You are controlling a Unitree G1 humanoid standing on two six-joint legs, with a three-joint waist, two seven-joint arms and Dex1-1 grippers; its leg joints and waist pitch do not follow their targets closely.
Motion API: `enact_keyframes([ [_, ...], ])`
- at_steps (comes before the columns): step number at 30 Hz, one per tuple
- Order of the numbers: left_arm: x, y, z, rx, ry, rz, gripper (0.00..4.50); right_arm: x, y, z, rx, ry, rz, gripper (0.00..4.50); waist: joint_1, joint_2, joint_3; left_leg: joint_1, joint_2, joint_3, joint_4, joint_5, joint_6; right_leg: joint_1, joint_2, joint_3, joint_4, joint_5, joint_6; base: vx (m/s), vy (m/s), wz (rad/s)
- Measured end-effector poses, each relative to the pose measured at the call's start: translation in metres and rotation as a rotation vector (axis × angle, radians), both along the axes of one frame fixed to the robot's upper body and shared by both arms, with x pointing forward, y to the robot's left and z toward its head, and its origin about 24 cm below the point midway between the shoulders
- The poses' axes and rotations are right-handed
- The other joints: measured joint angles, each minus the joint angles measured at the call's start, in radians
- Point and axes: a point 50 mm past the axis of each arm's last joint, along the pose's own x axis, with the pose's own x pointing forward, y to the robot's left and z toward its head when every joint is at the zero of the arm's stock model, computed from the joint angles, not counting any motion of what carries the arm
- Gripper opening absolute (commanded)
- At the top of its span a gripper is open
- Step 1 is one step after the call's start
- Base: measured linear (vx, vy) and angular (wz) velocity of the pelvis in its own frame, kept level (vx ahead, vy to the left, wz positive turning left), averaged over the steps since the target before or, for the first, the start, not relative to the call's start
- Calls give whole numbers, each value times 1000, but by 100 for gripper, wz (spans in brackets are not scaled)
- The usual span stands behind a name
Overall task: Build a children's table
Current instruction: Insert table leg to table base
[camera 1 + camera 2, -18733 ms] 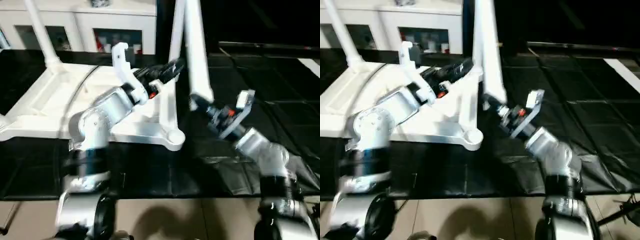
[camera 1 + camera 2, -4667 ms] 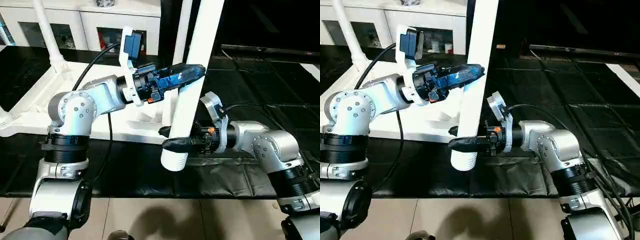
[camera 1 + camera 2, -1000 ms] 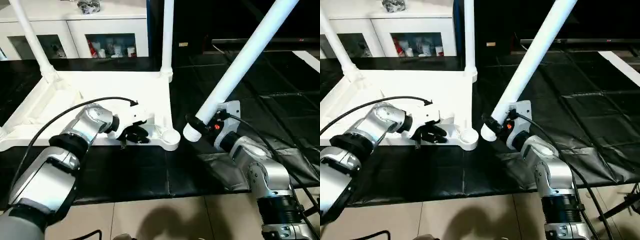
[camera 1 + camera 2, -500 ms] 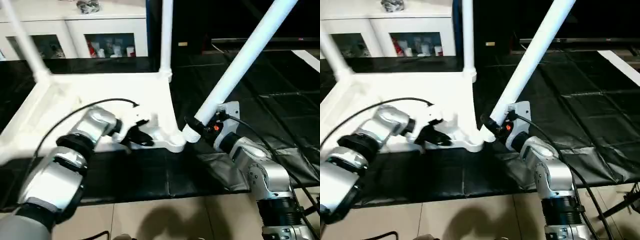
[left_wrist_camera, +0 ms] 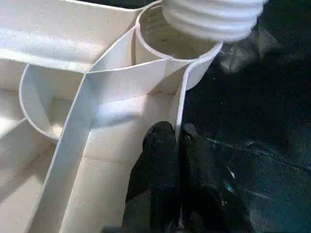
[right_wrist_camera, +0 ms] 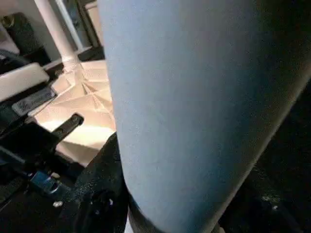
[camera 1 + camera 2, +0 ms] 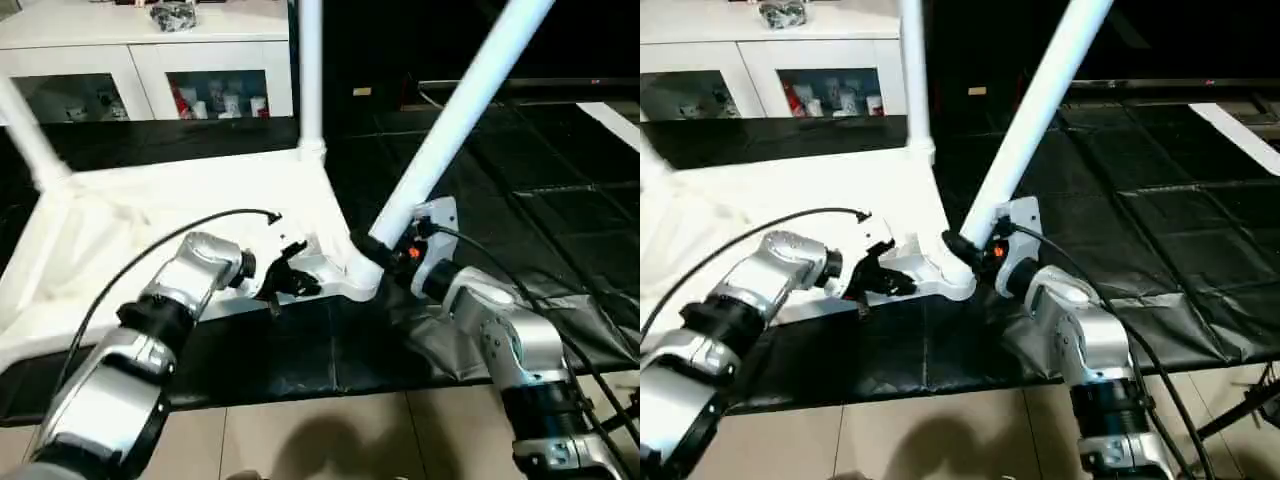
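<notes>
Now | left gripper (image 5: 172,133) pinching ribbed tabletop (image 7: 150,200) rim | right gripper (image 7: 368,245) clamping smooth tube leg (image 7: 455,120)

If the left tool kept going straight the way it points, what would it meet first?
Probably the round corner socket of the tabletop: the left tool pinches the rim leading to it, with the leg's ribbed end just above.

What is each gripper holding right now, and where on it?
The right gripper holds a leg near its lower, threaded end. The left gripper is pinched shut on the tabletop rim wall, beside the corner socket.
</notes>
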Motion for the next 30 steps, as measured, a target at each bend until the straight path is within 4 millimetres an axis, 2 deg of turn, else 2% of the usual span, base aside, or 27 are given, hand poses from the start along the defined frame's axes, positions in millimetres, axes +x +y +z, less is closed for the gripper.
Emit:
enact_keyframes([
  [5,-2,-4,1,10,-39,2,0,7,3,1,-30,7,22,193,1,-1,-1,1,0,0,0,0,0,0,0,0,0,0,0,0,0,0],
  [8,-2,-5,2,25,-57,2,0,10,2,0,-53,11,20,193,2,-10,-2,1,0,0,0,0,0,0,0,0,0,0,1,0,0,0],
  [12,-2,-6,2,26,-86,14,0,13,4,2,-80,-4,59,193,-1,-12,-2,0,0,0,0,0,0,-1,0,0,-1,0,1,0,0,0],
  [21,-3,-5,1,-3,-162,-16,0,19,3,4,-14,-123,24,193,1,-13,-1,-4,0,0,-2,0,0,-5,0,0,-1,0,0,0,0,0],
  [28,-2,-2,3,-7,-139,-41,0,21,-5,5,-7,-118,1,193,-1,-12,-1,-4,0,0,-3,0,0,-5,0,0,-1,2,-3,0,0,0],
  [29,-2,-1,2,-9,-134,-42,45,21,-6,5,-9,-118,1,193,-1,-12,-1,-3,0,0,-3,0,0,-5,0,0,-1,2,-3,0,0,0],
  [30,-1,-1,3,-12,-134,-45,56,21,-7,4,-10,-119,1,193,-1,-12,-1,-4,0,0,-3,0,0,-5,0,0,-1,2,-3,0,0,0],
])
